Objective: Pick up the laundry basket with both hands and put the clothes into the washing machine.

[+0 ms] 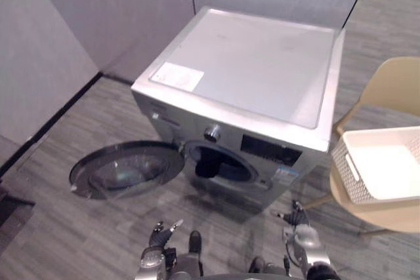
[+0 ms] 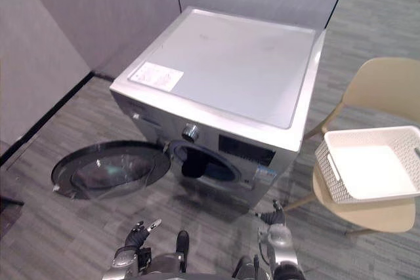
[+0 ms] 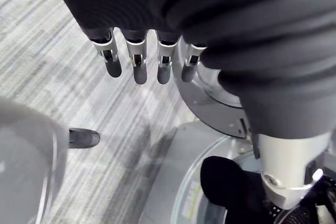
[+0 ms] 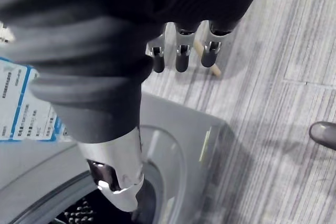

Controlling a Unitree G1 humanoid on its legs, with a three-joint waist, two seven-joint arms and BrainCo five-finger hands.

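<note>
A white laundry basket (image 1: 346,176) rests on a beige chair (image 1: 394,86) to the right of the silver washing machine (image 1: 249,70). The inside of the basket looks plain white, with no clothes that I can make out. The machine's round door (image 1: 125,168) is swung wide open to the left, and the drum opening (image 1: 220,164) is dark. My left hand (image 1: 159,237) and right hand (image 1: 298,222) hang low in front of the machine, apart from the basket. In the wrist views the left hand's fingers (image 3: 137,66) and the right hand's fingers (image 4: 181,59) are straight and hold nothing.
Grey partition walls (image 1: 59,37) stand behind and to the left of the machine. The open door juts out over the grey plank floor (image 1: 59,234) at the left. The chair stands close to the machine's right front corner.
</note>
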